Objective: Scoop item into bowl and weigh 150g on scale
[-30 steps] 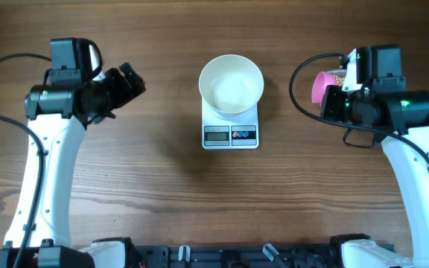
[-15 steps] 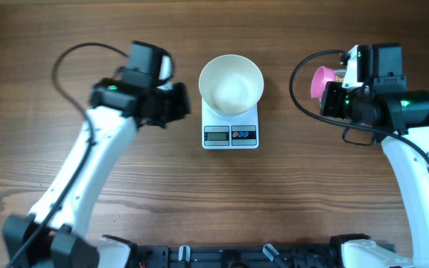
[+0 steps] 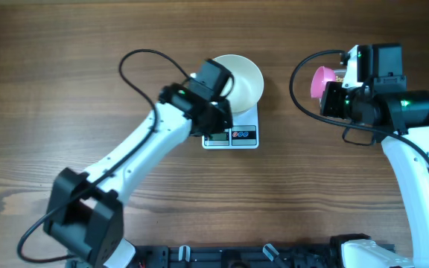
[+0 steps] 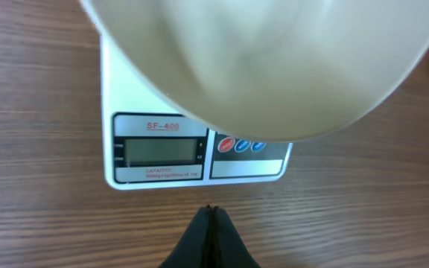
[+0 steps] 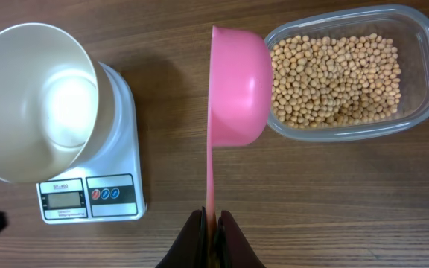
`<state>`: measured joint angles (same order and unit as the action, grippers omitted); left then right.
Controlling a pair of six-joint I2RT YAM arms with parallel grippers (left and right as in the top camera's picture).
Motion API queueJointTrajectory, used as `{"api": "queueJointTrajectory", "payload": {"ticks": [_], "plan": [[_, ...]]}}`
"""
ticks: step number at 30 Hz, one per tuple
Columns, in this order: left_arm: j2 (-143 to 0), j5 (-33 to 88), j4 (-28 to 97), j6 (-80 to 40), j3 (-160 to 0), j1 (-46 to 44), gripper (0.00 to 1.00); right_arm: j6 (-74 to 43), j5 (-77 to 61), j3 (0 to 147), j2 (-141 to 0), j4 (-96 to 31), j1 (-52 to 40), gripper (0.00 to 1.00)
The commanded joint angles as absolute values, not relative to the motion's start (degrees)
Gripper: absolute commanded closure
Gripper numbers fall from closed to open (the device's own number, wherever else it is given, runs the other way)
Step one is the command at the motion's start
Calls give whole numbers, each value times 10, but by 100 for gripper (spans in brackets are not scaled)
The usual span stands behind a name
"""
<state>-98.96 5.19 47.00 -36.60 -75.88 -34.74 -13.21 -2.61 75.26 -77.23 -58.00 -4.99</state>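
The white bowl (image 3: 246, 78) stands empty on the white scale (image 3: 243, 135); the right wrist view shows its bare inside (image 5: 36, 112). My left gripper (image 3: 213, 125) is shut with nothing in it, low at the scale's front left. Its tips (image 4: 211, 212) point at the grey display of the scale (image 4: 162, 152), under the bowl (image 4: 274, 67). My right gripper (image 5: 213, 219) is shut on the thin handle of a pink scoop (image 5: 237, 85), which is turned on edge beside the beans (image 5: 337, 78). The scoop's inside is hidden.
A clear plastic tub (image 5: 423, 45) holds the beans at the back right, mostly under my right arm in the overhead view. My left arm reaches diagonally from the front left to the scale and covers the bowl's left rim. Arm mounts line the front edge.
My left arm has swung from the table's left side across to the scale, and its gripper has gone from open to shut. The right arm and scoop have stayed put.
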Motion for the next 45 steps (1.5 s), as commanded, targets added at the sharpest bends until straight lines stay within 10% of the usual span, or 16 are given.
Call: {"api": "queueJointTrajectory", "payload": {"ticks": [1,45], "plan": [[-1023,-21,442,-382,-761,-380,96,-137,-35,758,-762,-579,-49,96],[-1126,-29,379,-382,-760,-414,96,-136,-35,758,-762,-574,-49,96]]}}
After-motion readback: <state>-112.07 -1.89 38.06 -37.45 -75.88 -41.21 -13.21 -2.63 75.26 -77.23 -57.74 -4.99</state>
